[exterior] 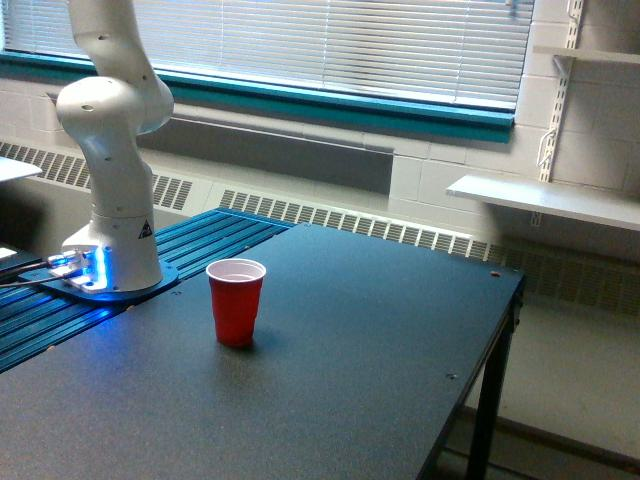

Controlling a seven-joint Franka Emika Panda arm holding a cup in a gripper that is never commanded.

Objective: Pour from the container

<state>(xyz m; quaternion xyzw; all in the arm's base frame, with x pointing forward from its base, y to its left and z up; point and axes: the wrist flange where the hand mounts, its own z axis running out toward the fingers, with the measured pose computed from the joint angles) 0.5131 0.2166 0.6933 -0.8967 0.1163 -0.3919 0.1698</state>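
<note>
While the hand is out of frame, a red cup [236, 301] stands unlabelled.

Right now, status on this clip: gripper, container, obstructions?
Gripper out of frame, only the arm's base and lower links visible. Glass mug not in view. Red cup upright on the table, nothing near it.

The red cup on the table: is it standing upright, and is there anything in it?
Upright: the red cup stands on its base on the table, mouth up. The white inside that shows looks empty; the bottom is hidden.
</note>
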